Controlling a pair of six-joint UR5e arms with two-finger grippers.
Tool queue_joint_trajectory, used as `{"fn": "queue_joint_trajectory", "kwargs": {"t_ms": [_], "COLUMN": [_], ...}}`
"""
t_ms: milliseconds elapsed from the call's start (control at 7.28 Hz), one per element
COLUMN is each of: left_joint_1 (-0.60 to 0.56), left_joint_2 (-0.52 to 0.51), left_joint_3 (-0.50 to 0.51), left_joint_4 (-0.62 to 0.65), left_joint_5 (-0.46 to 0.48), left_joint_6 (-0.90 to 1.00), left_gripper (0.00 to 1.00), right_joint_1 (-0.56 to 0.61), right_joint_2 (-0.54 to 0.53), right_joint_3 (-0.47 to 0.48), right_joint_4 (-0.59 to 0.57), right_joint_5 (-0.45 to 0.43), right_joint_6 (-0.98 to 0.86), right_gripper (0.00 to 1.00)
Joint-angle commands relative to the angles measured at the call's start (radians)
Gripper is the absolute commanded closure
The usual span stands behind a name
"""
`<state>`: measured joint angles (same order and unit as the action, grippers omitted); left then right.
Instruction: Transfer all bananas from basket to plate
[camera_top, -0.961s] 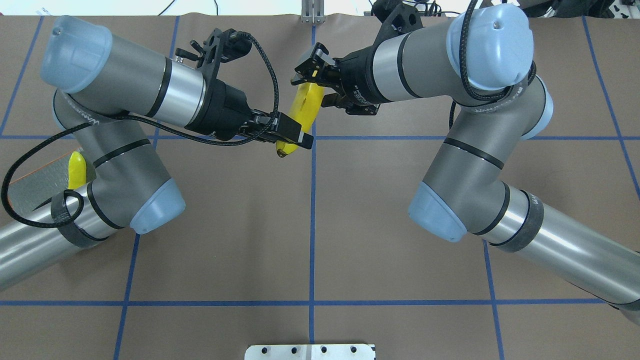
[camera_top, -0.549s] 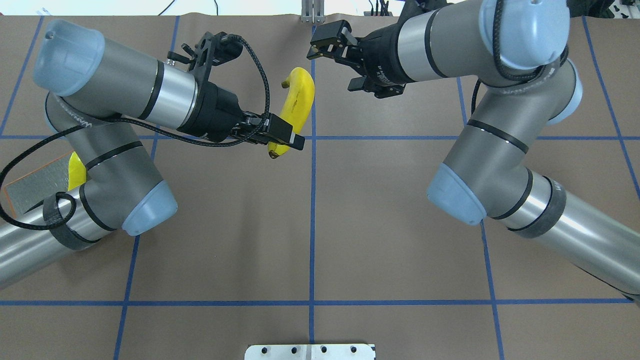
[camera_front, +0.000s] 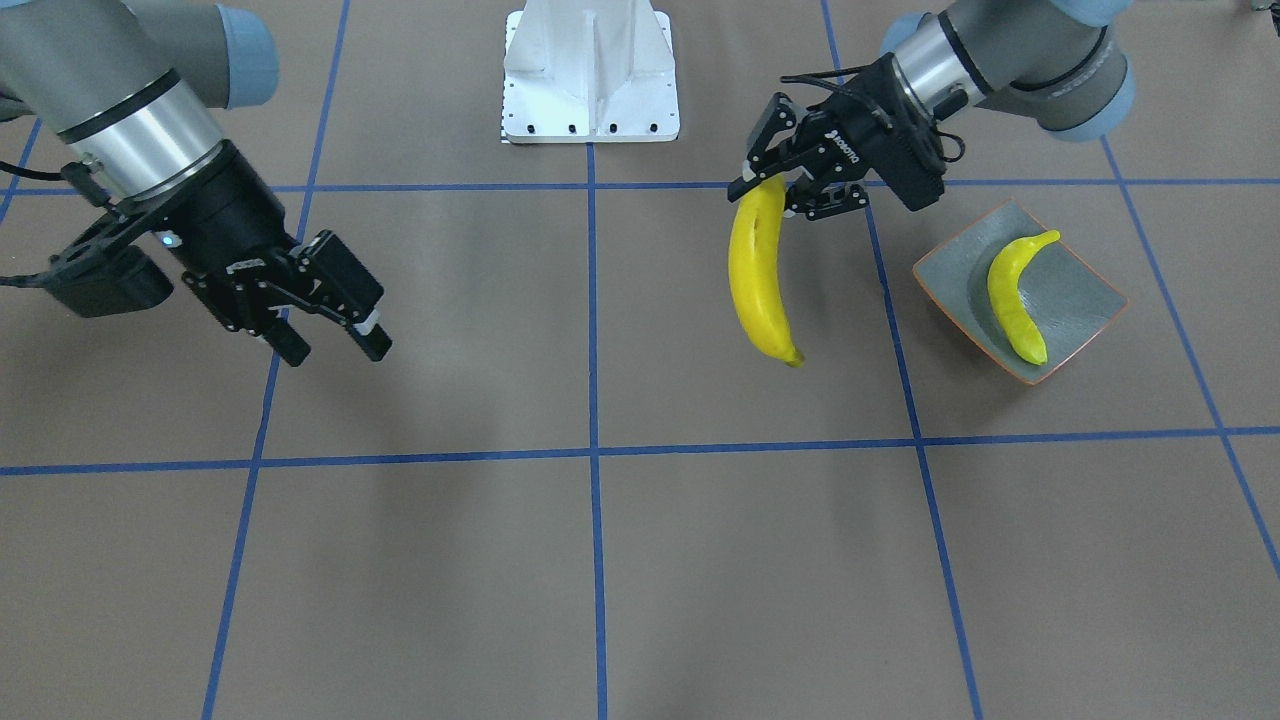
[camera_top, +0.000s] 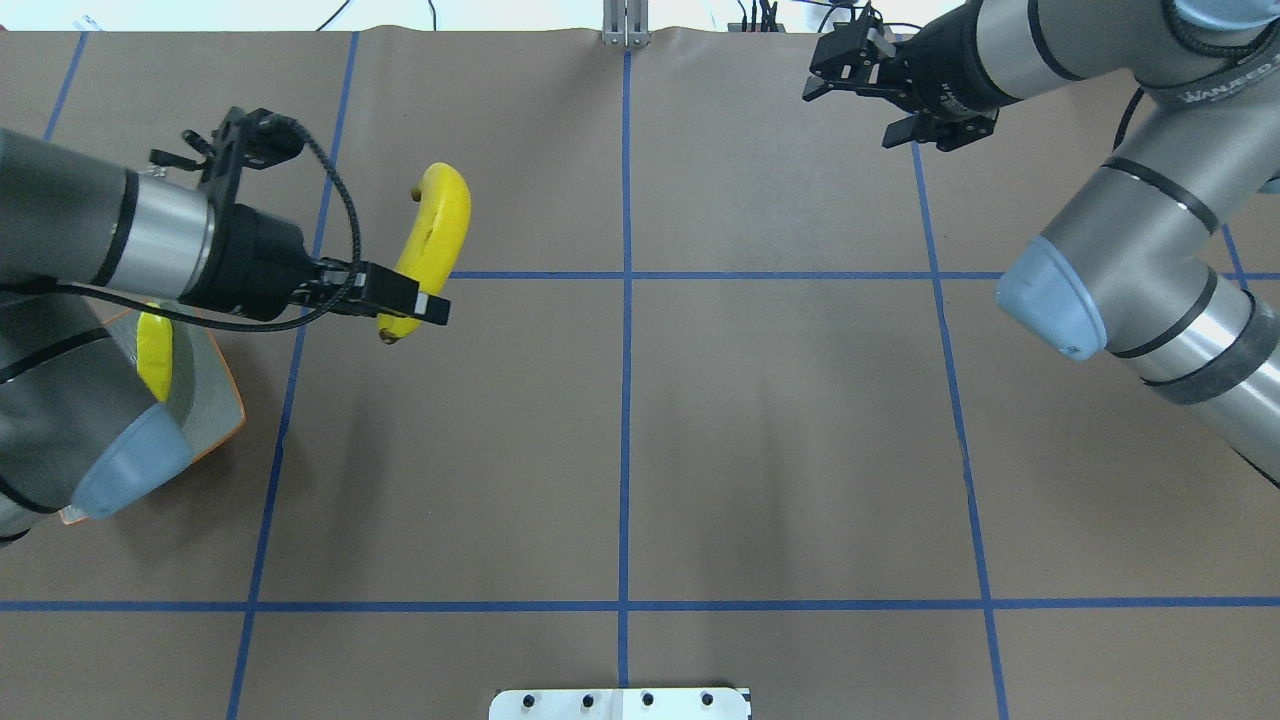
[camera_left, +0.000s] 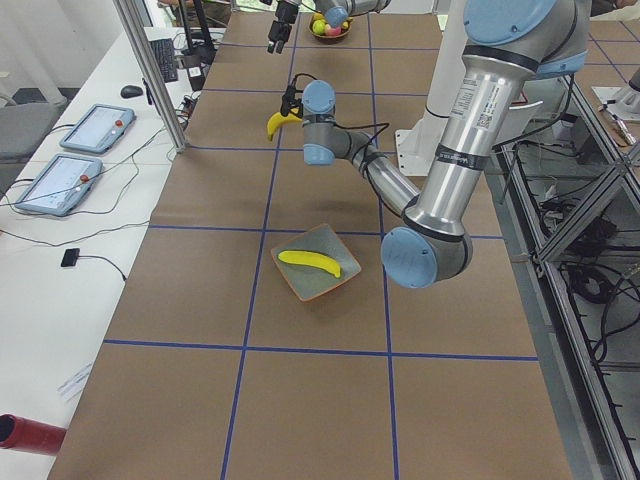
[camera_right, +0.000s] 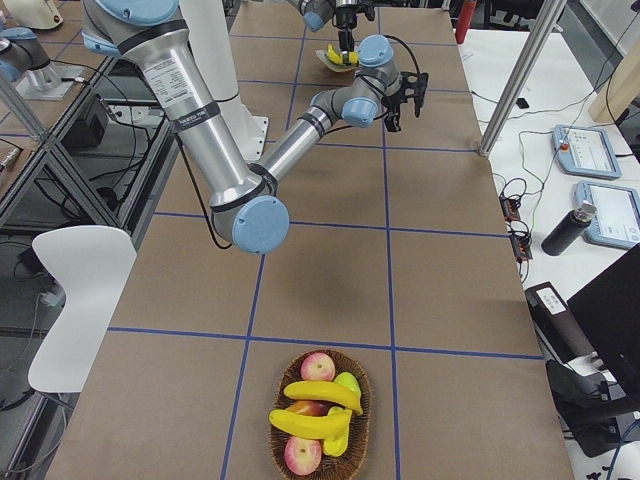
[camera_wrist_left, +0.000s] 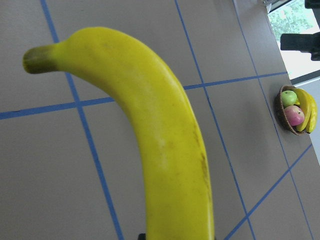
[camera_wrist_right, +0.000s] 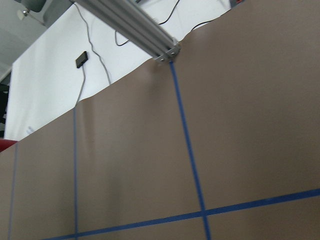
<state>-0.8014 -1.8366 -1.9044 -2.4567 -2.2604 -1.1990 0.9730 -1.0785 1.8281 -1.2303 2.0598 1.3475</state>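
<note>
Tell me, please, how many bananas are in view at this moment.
4 at least: one banana in the left hand, one on the plate, two in the basket; more may hide among its fruit.

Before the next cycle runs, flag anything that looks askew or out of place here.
Only the grip: the left end effector pinches the carried banana near one end, so most of it hangs unsupported. The plate holds a second banana lying inside it; nothing spilled or damaged.
</note>
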Motion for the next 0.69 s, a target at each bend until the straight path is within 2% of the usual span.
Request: {"fn": "queue_joint_trajectory", "kwargs": {"t_ms": [0,412,549], "left_joint_1": [-0.028,-0.047,-0.039], "left_joint_2": [0.210,0.428,0.489], "left_joint_3": [-0.050,-0.055,-0.055], "left_joint_4": [-0.001,-0.001,-0.001], "left_joint_5": [0.001,0.015,0.078], "left_joint_6": [0.166,0.405,0.483], "left_gripper": [1.00,1.00,1.00], "right_joint_1": [0.083,0.208,0.266], "right_joint_2": [-0.084,-0.217,-0.237], "right_joint_3": [-0.003,-0.035,-0.064], "right_joint_4": [-0.081,-0.077,-0.077], "right_joint_5": [0.005,0.063,0.106], "right_joint_6": [-0.198,-0.466,-0.560], "right_gripper": [0.00,0.00,0.00]}}
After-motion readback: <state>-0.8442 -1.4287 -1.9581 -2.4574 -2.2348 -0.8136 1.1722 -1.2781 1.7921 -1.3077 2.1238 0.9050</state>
